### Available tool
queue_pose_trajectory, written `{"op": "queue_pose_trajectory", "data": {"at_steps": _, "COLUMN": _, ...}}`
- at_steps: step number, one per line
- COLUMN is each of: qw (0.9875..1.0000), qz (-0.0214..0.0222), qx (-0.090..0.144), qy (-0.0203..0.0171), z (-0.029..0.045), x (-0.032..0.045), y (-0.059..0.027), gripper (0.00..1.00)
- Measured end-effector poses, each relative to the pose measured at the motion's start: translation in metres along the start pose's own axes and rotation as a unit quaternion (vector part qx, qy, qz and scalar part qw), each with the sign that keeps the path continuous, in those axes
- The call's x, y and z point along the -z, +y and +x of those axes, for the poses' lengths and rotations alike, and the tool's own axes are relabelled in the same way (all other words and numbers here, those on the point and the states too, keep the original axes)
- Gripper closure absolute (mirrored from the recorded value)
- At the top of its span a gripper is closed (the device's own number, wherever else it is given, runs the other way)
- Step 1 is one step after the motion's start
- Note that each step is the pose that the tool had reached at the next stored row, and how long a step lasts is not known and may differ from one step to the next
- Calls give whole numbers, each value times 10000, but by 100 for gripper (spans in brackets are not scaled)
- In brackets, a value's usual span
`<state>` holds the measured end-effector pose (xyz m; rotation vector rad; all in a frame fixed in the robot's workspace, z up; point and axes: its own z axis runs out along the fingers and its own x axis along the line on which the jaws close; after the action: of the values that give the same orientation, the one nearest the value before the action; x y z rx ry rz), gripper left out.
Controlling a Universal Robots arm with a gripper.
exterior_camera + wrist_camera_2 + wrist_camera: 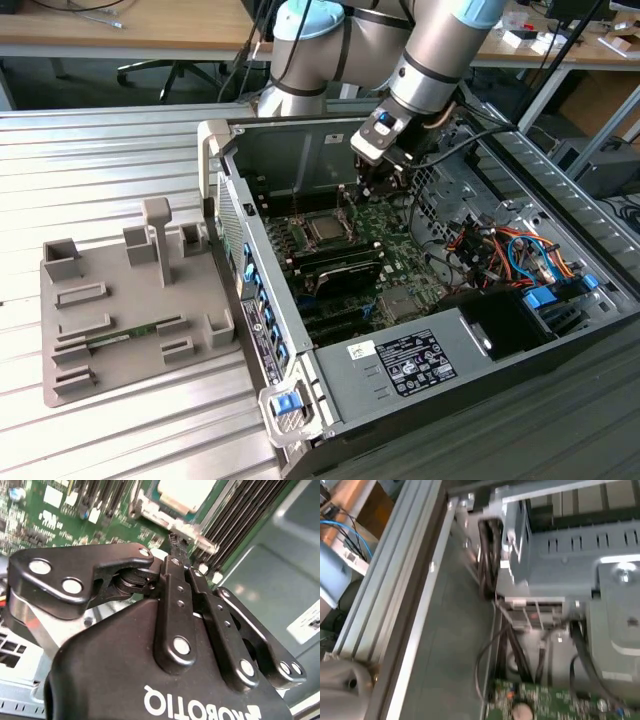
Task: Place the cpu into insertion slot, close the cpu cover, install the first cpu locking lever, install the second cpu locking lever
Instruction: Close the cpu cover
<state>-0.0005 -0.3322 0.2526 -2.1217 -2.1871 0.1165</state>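
Nearest to the lens in the second wrist view is the black body of the hand [175, 547]. Its linkage bars run up to two fingers [172, 570] that are drawn together, so it is closed and I see nothing between them. The tips stand just at the edge of the cpu cover [167, 520], the thin silvery frame. I cannot tell if they really touch it. Inside this frame lies the cpu [186, 491], with its pale metal top facing up. Beside it run the long black memory slots [235, 520], and on the other side is the green motherboard [75, 510]. In the exterior view the hand [372, 190] reaches down into the open computer case [290, 150], close to the cpu [325, 229]. The cpu sits flat in the insertion slot [304, 226] - the frame around it looks lowered, but whether any lever is locked I cannot tell. A black rectangular module [340, 265] lies on the board just in front of the socket. The case rests on a ribbed metal counter [100, 150]. On the exterior view's left stands a grey fixture tray [110, 300], well apart from the case. The first wrist view shows a grey case wall [445, 645], black cables [490, 555] and a strip of green board [545, 700].
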Motion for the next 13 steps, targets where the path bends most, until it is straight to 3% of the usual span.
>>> {"op": "queue_pose_trajectory", "data": {"at_steps": 2, "qw": 10000, "qz": -10, "qx": 8, "qy": 38, "z": 3, "x": -26, "y": -111, "gripper": 90}}
{"op": "queue_pose_trajectory", "data": {"at_steps": 3, "qw": 10000, "qz": -11, "qx": 45, "qy": 69, "z": 4, "x": -44, "y": -136, "gripper": 90}}
{"op": "queue_pose_trajectory", "data": {"at_steps": 4, "qw": 9998, "qz": -9, "qx": 156, "qy": 76, "z": 4, "x": -67, "y": -143, "gripper": 90}}
{"op": "queue_pose_trajectory", "data": {"at_steps": 8, "qw": 9994, "qz": -5, "qx": 344, "qy": 73, "z": 4, "x": -157, "y": -194, "gripper": 90}}
{"op": "queue_pose_trajectory", "data": {"at_steps": 10, "qw": 9994, "qz": -8, "qx": 348, "qy": 73, "z": 0, "x": -209, "y": -317, "gripper": 90}}
{"op": "queue_pose_trajectory", "data": {"at_steps": 13, "qw": 9994, "qz": -10, "qx": 348, "qy": 74, "z": -13, "x": -282, "y": -424, "gripper": 90}}
